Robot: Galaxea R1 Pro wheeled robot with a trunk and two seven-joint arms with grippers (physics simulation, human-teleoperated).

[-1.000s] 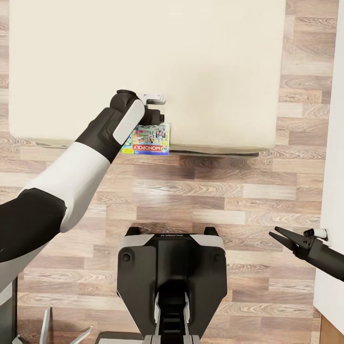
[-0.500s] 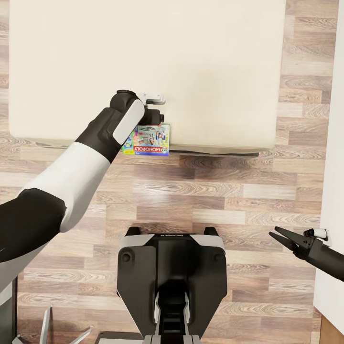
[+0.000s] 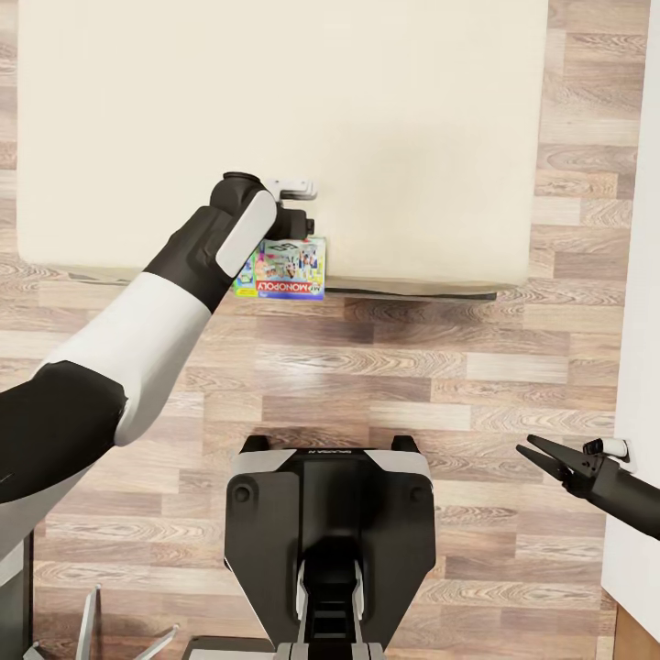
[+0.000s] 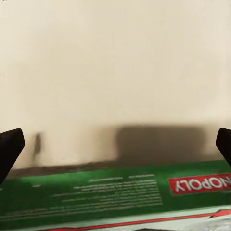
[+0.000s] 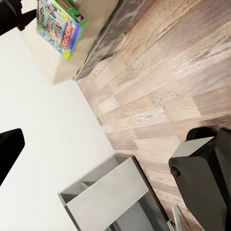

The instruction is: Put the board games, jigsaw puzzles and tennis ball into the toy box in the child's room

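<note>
Left tool is seen in the head view at the near edge of the bed, wrist bent downward over a multicoloured board game lettered "MONOPOLY". The box sits directly beneath the tool, at the mattress edge and overlapping it toward the wooden floor; whether it is lifted or resting cannot be told there. In the left wrist view, two dark fingertips are set wide apart at the picture's sides, with the box's green side lying between and beyond them and beige mattress behind. Contact of fingers with box is not visible, so a grip cannot be confirmed; the fingers are noted as spread.

Right tool is seen in the head view low over the floor, well apart from the box, close to a white panel; its two dark fingers are parted and nothing lies between them.

The right wrist view adds what the others lack: the box from the side, at the bed's near edge, with a dark fingertip of the left tool beside it, the robot base, and a grey open frame that is cut off and hard to identify.
</note>
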